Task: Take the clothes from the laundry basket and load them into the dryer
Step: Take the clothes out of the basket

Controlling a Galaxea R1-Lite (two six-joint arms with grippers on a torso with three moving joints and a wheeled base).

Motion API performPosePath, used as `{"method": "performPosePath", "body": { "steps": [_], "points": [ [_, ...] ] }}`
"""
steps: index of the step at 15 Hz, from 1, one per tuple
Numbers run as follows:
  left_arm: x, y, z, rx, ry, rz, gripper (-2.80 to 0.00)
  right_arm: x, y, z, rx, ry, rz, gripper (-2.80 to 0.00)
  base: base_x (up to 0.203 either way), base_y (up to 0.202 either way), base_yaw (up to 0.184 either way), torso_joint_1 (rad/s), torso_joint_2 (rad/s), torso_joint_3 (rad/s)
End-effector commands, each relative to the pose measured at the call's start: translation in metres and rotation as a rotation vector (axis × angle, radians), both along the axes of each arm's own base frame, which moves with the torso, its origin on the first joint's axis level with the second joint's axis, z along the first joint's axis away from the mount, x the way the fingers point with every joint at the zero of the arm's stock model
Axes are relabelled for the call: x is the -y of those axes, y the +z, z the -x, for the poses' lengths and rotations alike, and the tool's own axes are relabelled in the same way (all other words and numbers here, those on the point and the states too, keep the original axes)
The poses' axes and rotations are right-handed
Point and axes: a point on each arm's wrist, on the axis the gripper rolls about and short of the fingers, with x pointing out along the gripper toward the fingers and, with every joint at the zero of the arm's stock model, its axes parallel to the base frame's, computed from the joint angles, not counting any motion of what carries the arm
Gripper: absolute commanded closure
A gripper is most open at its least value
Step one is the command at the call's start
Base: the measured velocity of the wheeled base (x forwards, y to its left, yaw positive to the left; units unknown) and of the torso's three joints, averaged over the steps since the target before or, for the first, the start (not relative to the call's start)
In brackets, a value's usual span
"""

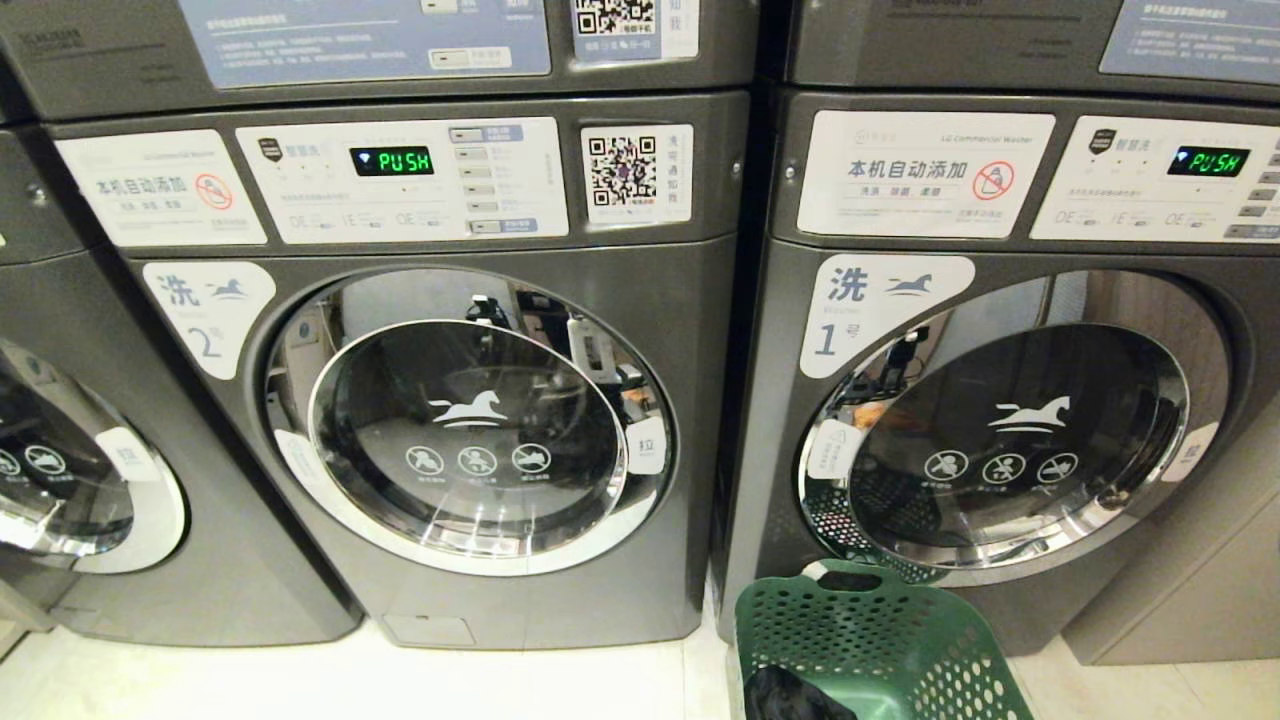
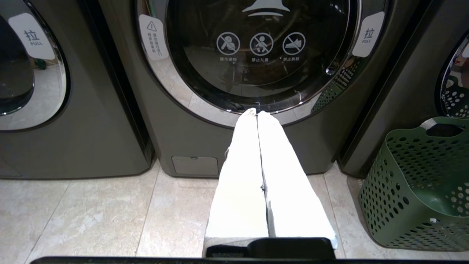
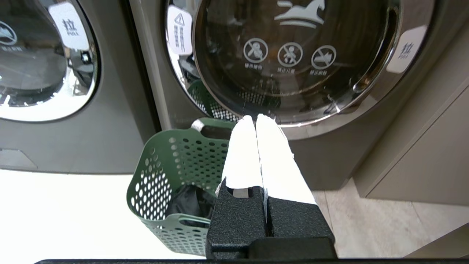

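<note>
A green perforated laundry basket (image 1: 880, 640) stands on the floor in front of the grey front-loading machine marked 1 (image 1: 1010, 440), at that machine's left edge. Dark clothes (image 1: 790, 700) lie inside it. The machine marked 2 (image 1: 470, 440) stands to its left. Both round glass doors are shut, and I cannot tell which machine is the dryer. Neither arm shows in the head view. My right gripper (image 3: 255, 118) hangs shut and empty beside the basket (image 3: 172, 172) and its dark clothes (image 3: 187, 201). My left gripper (image 2: 257, 112) is shut and empty, facing machine 2's door (image 2: 263, 47), with the basket (image 2: 421, 183) off to one side.
A third machine (image 1: 60, 470) stands at the far left. A beige cabinet side (image 3: 421, 157) flanks machine 1 on the right. Pale floor tiles (image 2: 91, 216) run along the front of the machines.
</note>
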Motion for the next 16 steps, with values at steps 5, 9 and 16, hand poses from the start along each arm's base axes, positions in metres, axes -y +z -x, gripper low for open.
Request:
{"method": "performPosePath", "body": {
  "steps": [5,9,16],
  "points": [
    [0.0,-0.0004,-0.0001,-0.001,0.0,0.0,0.0,0.0,0.0,0.0,0.0,-0.002,-0.011,0.0,0.0,0.0,0.0,0.006,0.0,-0.199],
    [0.0,-0.0004,-0.0001,-0.001,0.0,0.001,0.0,0.0001,0.0,0.0,0.0,-0.004,-0.013,0.0,0.0,0.0,0.0,0.004,0.0,-0.194],
    [0.0,-0.0003,-0.0001,0.0,0.0,0.004,0.0,0.0004,0.0002,0.0,0.002,-0.019,-0.052,0.0,0.0,0.0,0.0,0.003,0.0,-0.199]
  ]
}}
